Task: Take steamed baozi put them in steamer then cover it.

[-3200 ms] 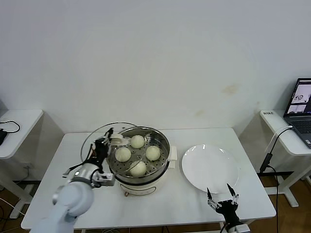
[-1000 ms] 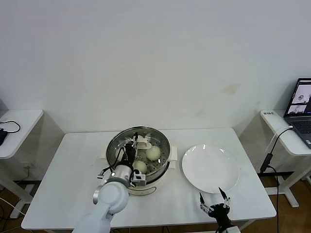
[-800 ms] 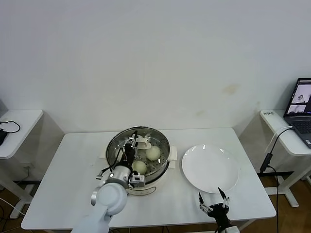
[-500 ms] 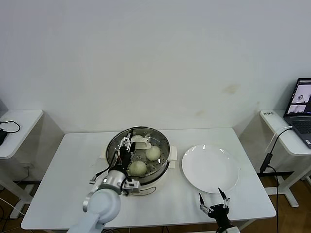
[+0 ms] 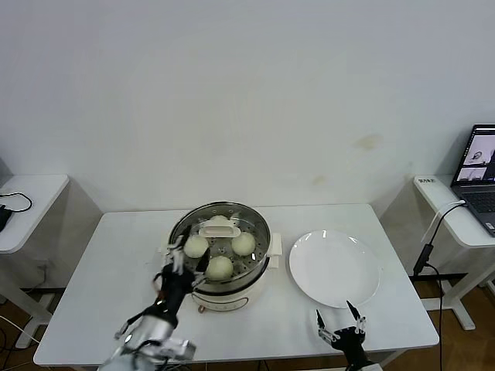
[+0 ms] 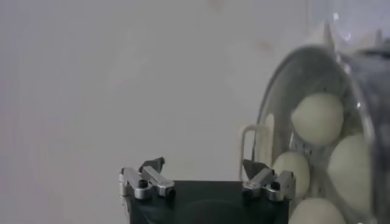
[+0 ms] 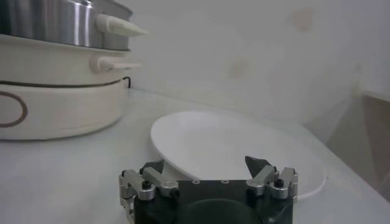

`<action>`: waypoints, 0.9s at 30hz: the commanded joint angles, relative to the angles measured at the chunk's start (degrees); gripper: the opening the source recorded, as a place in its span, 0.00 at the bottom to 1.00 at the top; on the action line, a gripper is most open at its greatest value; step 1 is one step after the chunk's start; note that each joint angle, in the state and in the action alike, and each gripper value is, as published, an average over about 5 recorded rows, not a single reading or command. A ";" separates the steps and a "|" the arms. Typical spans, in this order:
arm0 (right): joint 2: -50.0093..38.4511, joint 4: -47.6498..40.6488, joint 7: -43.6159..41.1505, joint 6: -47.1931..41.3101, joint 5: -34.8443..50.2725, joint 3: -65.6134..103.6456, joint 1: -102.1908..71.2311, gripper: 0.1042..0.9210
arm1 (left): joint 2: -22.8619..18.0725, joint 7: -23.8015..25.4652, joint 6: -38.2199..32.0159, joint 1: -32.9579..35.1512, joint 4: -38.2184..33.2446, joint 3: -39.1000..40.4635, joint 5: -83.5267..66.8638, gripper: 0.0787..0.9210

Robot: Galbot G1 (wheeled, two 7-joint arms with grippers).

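Looking at the steamer in the middle of the bench, I see the four baozi inside and a clear lid sitting on top. I think the covering step is about done (the white plate beside it is bare). My left claw sits just beside the pot, spread open and holding nothing. My right claw waits near the plate, spread too. Next I should pull the left arm clear.

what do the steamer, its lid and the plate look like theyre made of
Round shiny steamer: looks like polished stainless steel, mirror-bright wall, on a matte cream base, probably plastic. Clear domed lid: seems glass, since the off-white buns show through it. Flat white plate: glossy, likely glazed ceramic, though it could be melamine.
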 commanded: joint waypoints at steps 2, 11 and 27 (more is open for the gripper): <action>-1.27 3.97 0.33 -0.35 2.23 -1.80 -2.87 0.88 | -2.93 -14.23 -14.92 23.51 1.25 -20.48 -66.39 0.88; -4.76 9.80 0.81 -2.69 4.64 -2.66 -8.38 0.88 | -4.38 -15.71 -23.72 27.36 5.71 -18.99 -72.90 0.88; -3.60 12.07 2.69 -6.10 2.01 -5.76 -7.16 0.88 | -5.70 -12.62 -21.21 27.00 6.78 -19.91 -71.89 0.88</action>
